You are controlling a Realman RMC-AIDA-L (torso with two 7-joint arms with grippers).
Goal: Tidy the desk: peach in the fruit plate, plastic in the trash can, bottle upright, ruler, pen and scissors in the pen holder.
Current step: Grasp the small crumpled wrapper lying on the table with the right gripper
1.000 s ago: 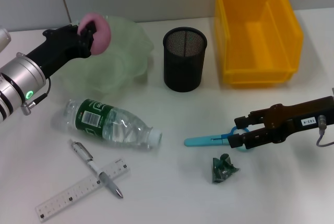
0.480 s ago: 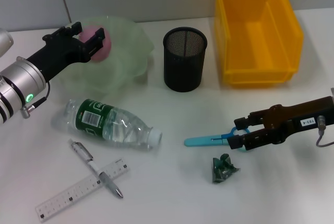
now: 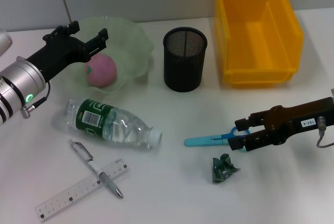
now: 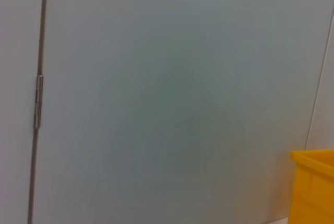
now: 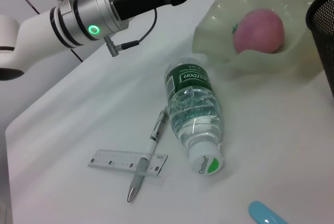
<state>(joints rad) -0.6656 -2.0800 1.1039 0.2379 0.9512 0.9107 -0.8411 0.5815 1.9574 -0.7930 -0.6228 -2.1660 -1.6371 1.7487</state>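
The pink peach [image 3: 101, 70] lies in the pale green fruit plate [image 3: 136, 46]; it also shows in the right wrist view [image 5: 259, 31]. My left gripper [image 3: 86, 32] is open and empty just above the plate's back left. My right gripper [image 3: 239, 133] is open, its jaws above the handle of the blue scissors [image 3: 206, 140], which lie flat on the table. The clear bottle [image 3: 112, 125] lies on its side. The pen [image 3: 97, 169] lies across the ruler [image 3: 83, 187]. The crumpled green plastic [image 3: 224, 167] lies just in front of the scissors.
The black mesh pen holder [image 3: 185, 58] stands at the middle back. The yellow bin [image 3: 255, 31] stands at the back right, and its corner shows in the left wrist view [image 4: 313, 187]. The bottle [image 5: 195, 112], pen [image 5: 148, 156] and ruler [image 5: 125, 161] show in the right wrist view.
My left gripper opened and let go of the peach, which dropped into the fruit plate. The right gripper stayed still above the scissors handle.
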